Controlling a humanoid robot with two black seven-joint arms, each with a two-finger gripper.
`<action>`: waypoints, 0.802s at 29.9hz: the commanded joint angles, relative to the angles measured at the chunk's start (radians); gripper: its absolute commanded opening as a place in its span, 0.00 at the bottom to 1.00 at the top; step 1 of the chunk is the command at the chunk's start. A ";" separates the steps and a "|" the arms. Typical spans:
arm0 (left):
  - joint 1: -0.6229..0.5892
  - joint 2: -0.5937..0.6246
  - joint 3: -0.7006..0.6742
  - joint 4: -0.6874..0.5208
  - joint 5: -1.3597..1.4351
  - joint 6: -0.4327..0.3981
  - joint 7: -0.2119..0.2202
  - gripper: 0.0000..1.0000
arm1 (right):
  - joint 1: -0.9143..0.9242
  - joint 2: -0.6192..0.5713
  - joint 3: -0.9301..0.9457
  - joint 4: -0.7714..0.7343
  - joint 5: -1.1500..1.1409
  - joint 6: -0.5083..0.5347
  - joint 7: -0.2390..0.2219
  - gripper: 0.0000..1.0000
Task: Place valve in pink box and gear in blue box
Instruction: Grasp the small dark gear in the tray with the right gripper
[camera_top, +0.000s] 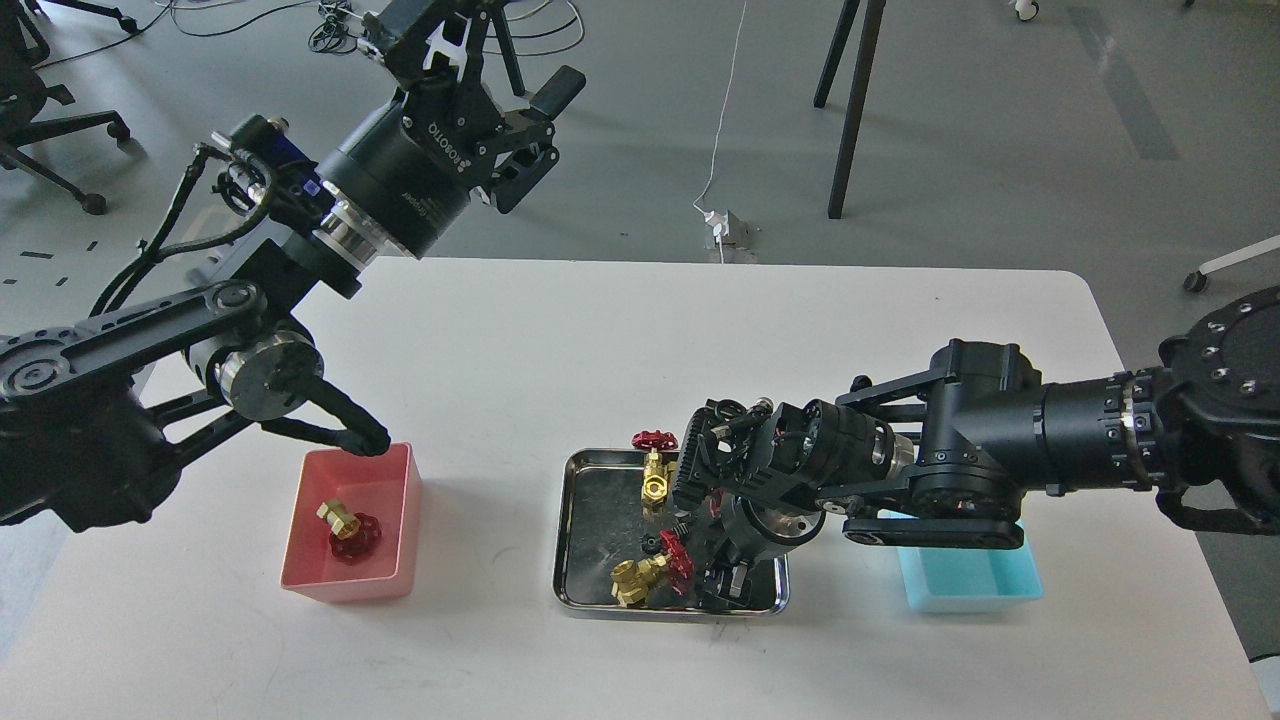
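One valve (349, 527) lies inside the pink box (398, 520). Its gold end points up and to the left, and its dark red wheel rests on the bottom of the box. The pink box sits on the white table (520, 340), on my left side.

Two more valves are in the shiny steel tray (592, 530) in the middle of the table. One valve (654, 470) is near the back edge of the tray, with its red wheel on top. The other valve (650, 575) lies near the front edge, with its gold part toward the left and its red wheel toward the right. A tiny black gear (652, 543) sits just beside it in the tray.

My right gripper (728, 592) reaches down into the tray, close to the front valve. It is dark and partly hidden by my own arm, so I cannot tell if its fingers are spread or pressed together, or if they hold anything.

The blue box (985, 583) sits on the table to the right of the tray. My right arm goes over it and covers part of it.

My left gripper (530, 120) is up high, past the far edge of the table, well apart from the pink box. Its fingers are spread wide and hold nothing. A black part of my left arm hangs just over the back corner of the pink box.
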 joint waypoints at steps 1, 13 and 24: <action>0.000 -0.002 0.000 0.000 0.000 0.000 0.000 0.91 | -0.008 0.007 0.000 -0.013 0.000 0.000 -0.001 0.49; 0.010 -0.005 0.000 0.003 0.000 0.000 0.000 0.91 | -0.037 0.036 -0.001 -0.057 -0.002 0.000 -0.009 0.46; 0.016 -0.005 -0.003 0.006 0.000 0.000 0.000 0.91 | -0.031 0.045 -0.027 -0.056 0.000 0.000 -0.009 0.31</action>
